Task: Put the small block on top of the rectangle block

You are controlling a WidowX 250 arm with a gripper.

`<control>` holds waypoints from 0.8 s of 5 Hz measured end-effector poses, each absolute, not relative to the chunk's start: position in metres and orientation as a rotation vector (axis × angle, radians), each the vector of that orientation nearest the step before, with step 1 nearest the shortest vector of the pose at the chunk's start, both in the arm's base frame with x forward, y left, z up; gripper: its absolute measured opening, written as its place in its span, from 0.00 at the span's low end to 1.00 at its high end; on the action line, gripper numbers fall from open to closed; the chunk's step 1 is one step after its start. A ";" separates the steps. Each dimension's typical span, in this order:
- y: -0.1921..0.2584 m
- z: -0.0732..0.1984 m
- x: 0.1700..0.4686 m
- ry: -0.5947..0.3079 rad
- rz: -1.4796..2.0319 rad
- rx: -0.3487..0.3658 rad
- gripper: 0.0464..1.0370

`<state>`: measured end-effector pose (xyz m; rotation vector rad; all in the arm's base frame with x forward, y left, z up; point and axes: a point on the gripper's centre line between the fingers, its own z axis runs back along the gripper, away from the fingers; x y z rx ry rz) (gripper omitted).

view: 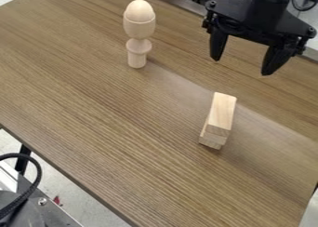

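My gripper (241, 66) hangs at the upper right, open, with nothing between its two spread fingers. Below it in the view, right of the table's centre, is a pale wooden rectangle block (222, 112), its long side running away from the camera. Under its near end another wooden piece (212, 140) shows, touching it and jutting out slightly at the front and left. The rectangle block hides most of that lower piece, so I cannot tell its full shape or whether it is one block or two.
A turned wooden stand (138, 46) holds an egg-shaped piece (140, 10) upright at the table's upper left. The brown wood-grain table (112, 128) ends along a slanting edge at the lower left, where metal equipment (43, 207) and a black cable (38, 177) are.
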<state>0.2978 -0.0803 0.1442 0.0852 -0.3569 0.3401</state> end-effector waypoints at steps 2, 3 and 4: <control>-0.090 0.117 0.310 -0.313 0.299 0.078 0.96; -0.097 0.106 0.333 -0.333 0.265 0.082 0.96; -0.106 0.097 0.350 -0.377 0.217 0.061 0.96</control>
